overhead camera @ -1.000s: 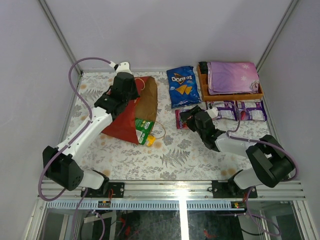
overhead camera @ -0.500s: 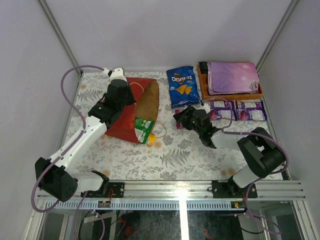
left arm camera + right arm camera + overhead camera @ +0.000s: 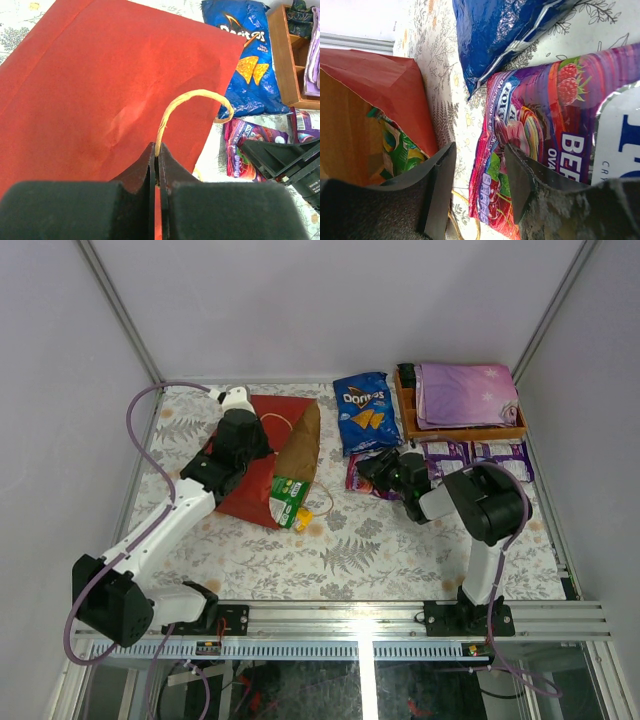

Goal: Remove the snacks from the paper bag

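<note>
Left gripper (image 3: 157, 154): clamped tight on the handle (image 3: 196, 96) of the paper bag (image 3: 100, 85). Right gripper (image 3: 480, 182): jaws half apart over the candy pack (image 3: 535, 125) edge, holding nothing.

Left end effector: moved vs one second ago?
Yes. In the top view the left end effector, shut on the bag handle, has drawn back from the table's far edge toward the arm bases.

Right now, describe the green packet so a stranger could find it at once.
Find the red paper bag lying left of centre. A green packet pokes from its open mouth. It alone is green; the other packets in view lie farther right.
</note>
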Available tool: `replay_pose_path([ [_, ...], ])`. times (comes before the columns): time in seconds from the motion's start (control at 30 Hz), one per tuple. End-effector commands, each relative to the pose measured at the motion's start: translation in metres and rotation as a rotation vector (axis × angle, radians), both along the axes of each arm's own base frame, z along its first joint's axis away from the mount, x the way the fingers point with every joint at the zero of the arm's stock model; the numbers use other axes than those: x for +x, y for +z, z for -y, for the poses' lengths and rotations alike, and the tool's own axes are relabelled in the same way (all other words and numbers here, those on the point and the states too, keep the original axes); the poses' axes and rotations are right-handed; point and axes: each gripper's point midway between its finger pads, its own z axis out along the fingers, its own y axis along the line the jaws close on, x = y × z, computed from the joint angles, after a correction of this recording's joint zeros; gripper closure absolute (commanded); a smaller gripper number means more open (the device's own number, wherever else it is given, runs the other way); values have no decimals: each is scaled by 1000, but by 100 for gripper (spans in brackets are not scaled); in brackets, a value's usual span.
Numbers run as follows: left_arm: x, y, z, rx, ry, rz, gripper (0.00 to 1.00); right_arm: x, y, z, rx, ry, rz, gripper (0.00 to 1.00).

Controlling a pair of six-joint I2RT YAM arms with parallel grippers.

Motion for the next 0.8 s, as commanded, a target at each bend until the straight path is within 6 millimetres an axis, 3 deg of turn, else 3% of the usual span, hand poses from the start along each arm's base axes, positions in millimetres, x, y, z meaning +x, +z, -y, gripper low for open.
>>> replay_pose_path([
  [0.0,9,6,-4,2,21,57,100,-8,-28,10,-153,42,-81,48],
  [0.17,12,-2,-5,17,19,43,100,7,-31,6,-210,220,-65,48],
  [0.3,14,-5,-7,22,23,42,100,10,-42,0,-271,399,-103,49],
  [0.37,14,-7,-7,25,22,38,100,11,-39,-1,-293,456,-93,48],
  [0.6,15,-8,-4,16,11,33,100,5,34,2,-307,457,59,39],
  [0.67,15,-8,-2,11,4,32,100,3,43,10,-322,409,81,38],
  [0.77,16,-9,0,7,-3,27,100,5,39,23,-326,347,79,41],
])
